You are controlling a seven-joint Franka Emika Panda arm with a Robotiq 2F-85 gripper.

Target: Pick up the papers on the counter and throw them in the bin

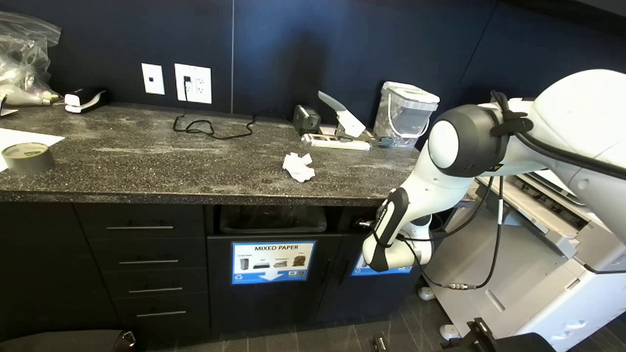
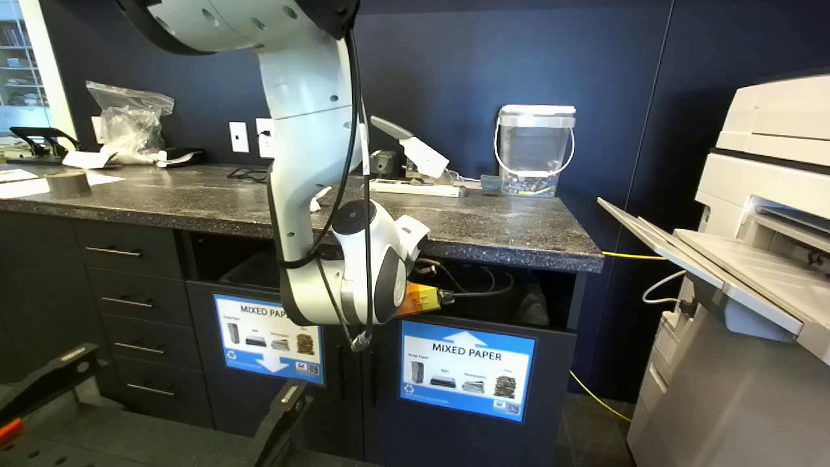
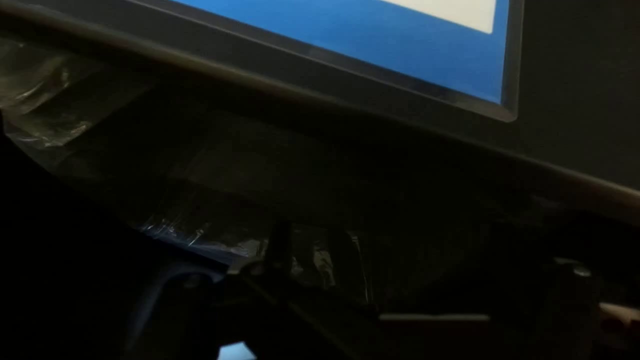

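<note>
A creased, crumpled white paper wad rests on a long, dark, speckled stone worktop, toward its near edge.

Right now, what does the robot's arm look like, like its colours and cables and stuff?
The arm is white, with smooth rounded segments and a dark grey joint housing capped by a white disc. Black cables run along it, tied by a black strap, with a silvery connector. Near its end sits an orange-yellow piece. Small lettering is hard to read.
</note>
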